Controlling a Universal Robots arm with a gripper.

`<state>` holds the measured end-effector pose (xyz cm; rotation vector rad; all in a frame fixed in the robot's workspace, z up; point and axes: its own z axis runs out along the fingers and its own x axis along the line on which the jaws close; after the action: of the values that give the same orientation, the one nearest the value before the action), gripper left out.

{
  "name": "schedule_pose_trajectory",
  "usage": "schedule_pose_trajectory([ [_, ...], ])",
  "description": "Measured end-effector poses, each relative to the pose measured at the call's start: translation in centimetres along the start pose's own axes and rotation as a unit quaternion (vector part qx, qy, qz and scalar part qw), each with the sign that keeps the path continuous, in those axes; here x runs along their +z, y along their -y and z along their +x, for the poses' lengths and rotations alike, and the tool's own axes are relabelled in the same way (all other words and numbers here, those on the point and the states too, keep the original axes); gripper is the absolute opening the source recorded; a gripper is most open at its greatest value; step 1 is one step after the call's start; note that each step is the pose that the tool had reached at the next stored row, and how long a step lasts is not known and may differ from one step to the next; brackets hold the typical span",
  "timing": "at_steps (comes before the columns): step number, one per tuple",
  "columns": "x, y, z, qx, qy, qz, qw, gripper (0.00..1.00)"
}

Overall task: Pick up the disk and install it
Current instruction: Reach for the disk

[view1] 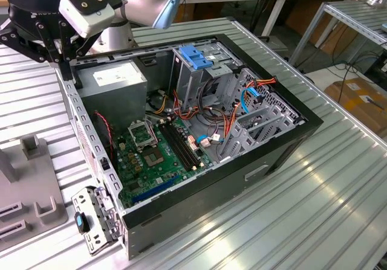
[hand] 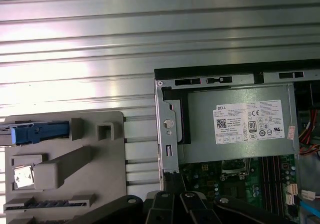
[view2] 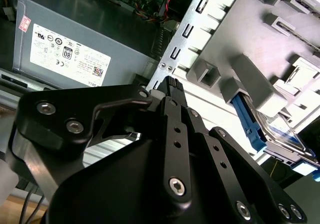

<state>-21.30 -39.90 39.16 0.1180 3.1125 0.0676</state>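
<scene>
Exterior view showed the ribbed table (view1: 338, 209) bearing 1 open computer case (view1: 290, 131), power supply (view1: 115, 80) in 1 corner. A grey fixture (view1: 30, 191) lay beside the case. My gripper (view2: 172, 85) hung over that corner; it was fully shut. The disk (view2: 281, 135) sat slotted in the fixture.

Computer case (view1: 284, 155) sits open on tabletop (view1: 314, 221), mid exterior view. Inside it: power supply (view1: 115, 80) in the 10 o'clock corner, drive cage (view1: 199, 64) at 12, motherboard (view1: 151, 161) toward 7. Fixture block (view1: 30, 185) lies just beside the case at 8 o'clock. Disk (hand: 35, 133) stands in a fixture slot.
</scene>
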Motion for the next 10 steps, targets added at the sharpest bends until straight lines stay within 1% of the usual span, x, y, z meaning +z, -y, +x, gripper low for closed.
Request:
schedule_pose_trajectory([
  [4, 0.0, 0.0, 0.0, 0.0, 0.0, 0.0, 1.0, 0.11],
  [6, -0.01, 0.02, 0.25, 0.0, 0.0, 0.0, 1.0, 0.11],
  [9, -0.02, 0.07, 0.97, 0.0, 0.0, 0.0, 1.0, 0.11],
  [10, -0.03, 0.1, 1.43, 0.0, 0.0, 0.0, 1.0, 0.11],
])
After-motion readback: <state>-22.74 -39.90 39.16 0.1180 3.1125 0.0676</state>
